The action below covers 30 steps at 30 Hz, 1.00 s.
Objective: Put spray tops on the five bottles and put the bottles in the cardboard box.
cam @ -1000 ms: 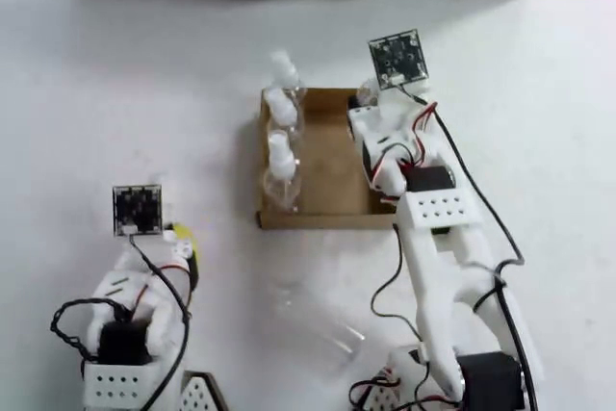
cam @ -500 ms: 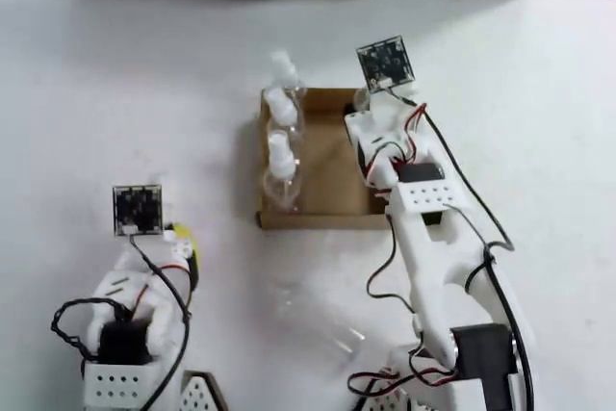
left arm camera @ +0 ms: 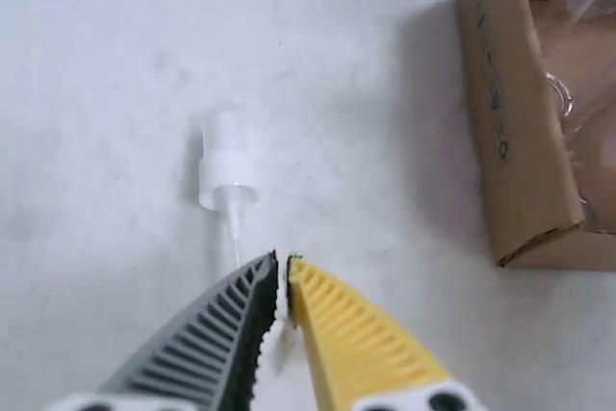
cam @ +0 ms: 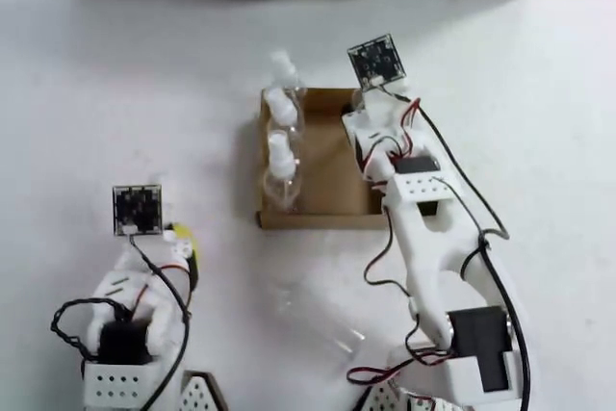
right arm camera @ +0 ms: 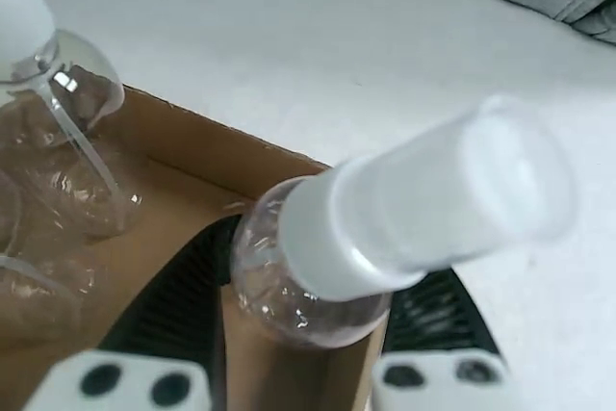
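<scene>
Holding capped bottle (right arm camera: 306,288) w/ R fingers (right arm camera: 176,288) clamped on it, at cardboard box (right arm camera: 188,153) edge. L fingers (left arm camera: 339,326) together, just beside loose spray top (left arm camera: 227,166) on table (left arm camera: 106,74).

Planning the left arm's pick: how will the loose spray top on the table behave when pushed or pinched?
Lying on its side, the round spray top would probably roll if pushed. Its thin dip tube likely flexes. Small plastic, presumably light.

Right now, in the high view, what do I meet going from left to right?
Left gripper → capped bottles along the cardboard box's left wall → right gripper, fingers around a bottle at the box's right wall.
</scene>
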### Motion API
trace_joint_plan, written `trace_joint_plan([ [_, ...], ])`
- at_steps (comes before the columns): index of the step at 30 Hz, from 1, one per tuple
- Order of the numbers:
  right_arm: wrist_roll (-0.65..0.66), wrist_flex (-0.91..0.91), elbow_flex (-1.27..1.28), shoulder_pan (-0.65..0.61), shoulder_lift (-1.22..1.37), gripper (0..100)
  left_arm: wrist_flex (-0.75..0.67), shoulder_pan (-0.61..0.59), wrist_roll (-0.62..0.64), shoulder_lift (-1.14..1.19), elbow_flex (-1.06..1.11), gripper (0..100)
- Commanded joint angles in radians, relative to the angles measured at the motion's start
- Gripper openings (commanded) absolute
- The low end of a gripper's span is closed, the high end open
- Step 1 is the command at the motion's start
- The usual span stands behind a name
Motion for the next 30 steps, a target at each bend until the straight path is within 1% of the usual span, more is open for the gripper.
trace_joint_plan([
  [1,0.015,-0.021,-0.078,-0.005,0.013,1.5,0.015,-0.012,-0.009,-0.016,-0.003,2],
  [8,0.014,-0.021,-0.126,-0.004,0.091,1.5,0.015,-0.012,-0.009,-0.016,-0.003,2],
  [13,0.011,-0.021,-0.143,0.001,0.137,1.5,0.015,-0.012,-0.107,-0.016,-0.003,2],
  [18,0.005,-0.018,-0.141,0.002,0.157,1.5,0.015,-0.012,-0.124,-0.016,-0.003,2],
  [19,-0.002,-0.018,-0.141,0.002,0.163,1.5,0.015,-0.012,-0.126,-0.016,-0.003,2],
  [22,-0.094,-0.016,-0.141,0.005,0.173,1.5,0.015,-0.012,-0.126,-0.016,-0.003,2],
  [23,-0.103,-0.015,-0.141,0.013,0.171,1.5,0.015,-0.012,-0.126,-0.016,-0.003,2],
  [27,-0.103,-0.015,-0.141,0.019,0.174,1.5,0.015,-0.012,-0.127,-0.016,-0.003,2],
  [30,-0.046,-0.015,-0.140,0.013,0.176,1.5,0.015,-0.012,-0.127,-0.016,-0.003,2],
])
